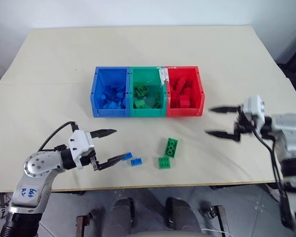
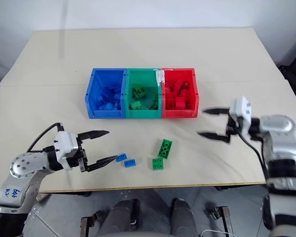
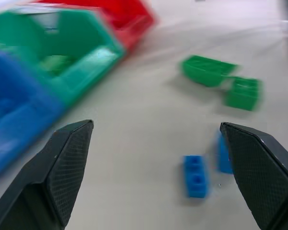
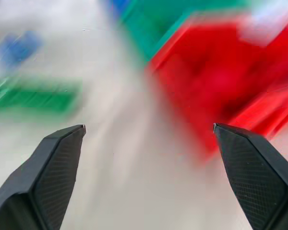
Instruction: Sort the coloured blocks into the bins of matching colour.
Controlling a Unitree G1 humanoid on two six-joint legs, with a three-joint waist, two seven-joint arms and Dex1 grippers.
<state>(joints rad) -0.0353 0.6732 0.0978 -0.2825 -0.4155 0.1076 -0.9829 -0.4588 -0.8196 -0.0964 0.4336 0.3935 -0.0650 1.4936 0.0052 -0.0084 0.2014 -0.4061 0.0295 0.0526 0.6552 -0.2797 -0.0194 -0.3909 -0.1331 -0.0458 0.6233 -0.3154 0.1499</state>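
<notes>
Three joined bins stand in a row mid-table: blue bin (image 1: 110, 92), green bin (image 1: 148, 91), red bin (image 1: 184, 90), each holding bricks of its own colour. Loose on the table in front of them lie two small blue blocks (image 1: 127, 156) (image 1: 136, 161) and two green blocks (image 1: 171, 147) (image 1: 164, 162). My left gripper (image 1: 113, 145) is open just left of the blue blocks, nothing between its fingers. Off to the right of the red bin, my right gripper (image 1: 214, 121) hangs open and empty above the table.
The pale table (image 1: 138, 49) is bare behind the bins. Its front edge (image 1: 153, 186) runs close below the loose blocks. A black cable (image 1: 56, 136) loops over my left wrist.
</notes>
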